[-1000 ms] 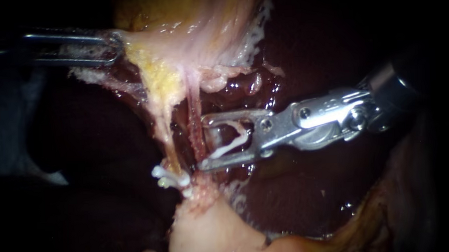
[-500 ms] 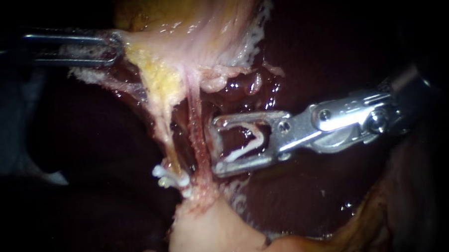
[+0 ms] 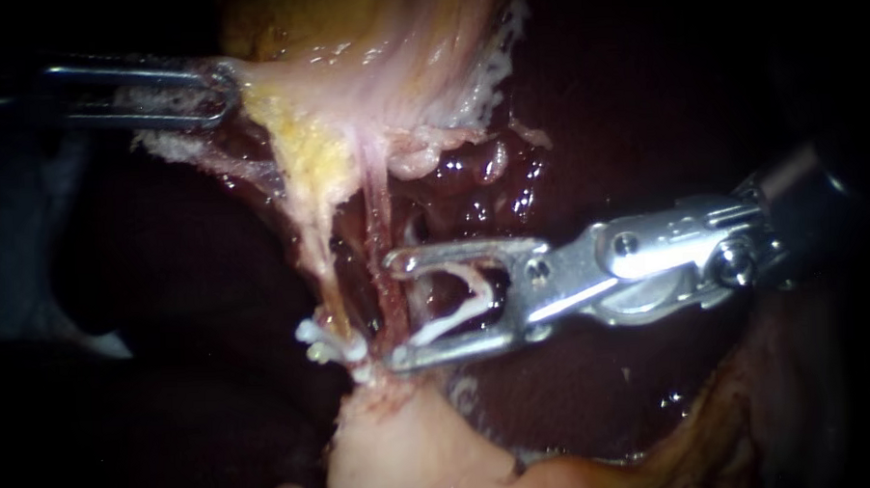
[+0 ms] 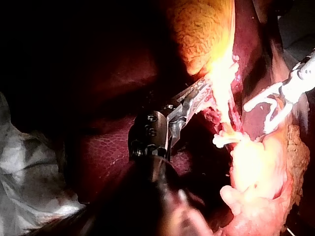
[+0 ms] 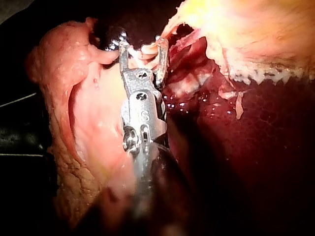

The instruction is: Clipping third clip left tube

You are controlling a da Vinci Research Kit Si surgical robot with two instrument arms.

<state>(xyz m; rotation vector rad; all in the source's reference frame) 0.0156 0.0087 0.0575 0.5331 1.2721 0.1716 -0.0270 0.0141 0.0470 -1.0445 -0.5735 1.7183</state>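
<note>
steel jaws of the right instrument (image 3: 396,311) stand wide, holding a white clip (image 3: 454,311), their tips at the red tube (image 3: 381,227), just above the set clips (image 3: 331,348); left instrument (image 3: 219,92) clenches pale tissue (image 3: 285,95).

My right instrument (image 3: 396,311): jaws standing wide, carrying open clip (image 3: 454,317) between them, one leg lying against each jaw. Thin reddish tube (image 3: 384,246) running across jaw tips; whether it is sitting inside jaws, cannot tell. Just beyond tips, yellowish strand (image 3: 322,267) wearing white clips (image 3: 331,347) close to one jaw's tip. My left instrument (image 3: 225,92) clamping pale tissue (image 3: 371,63), well beyond right jaws. Dark liver (image 3: 594,94) lying behind right shaft.
</note>
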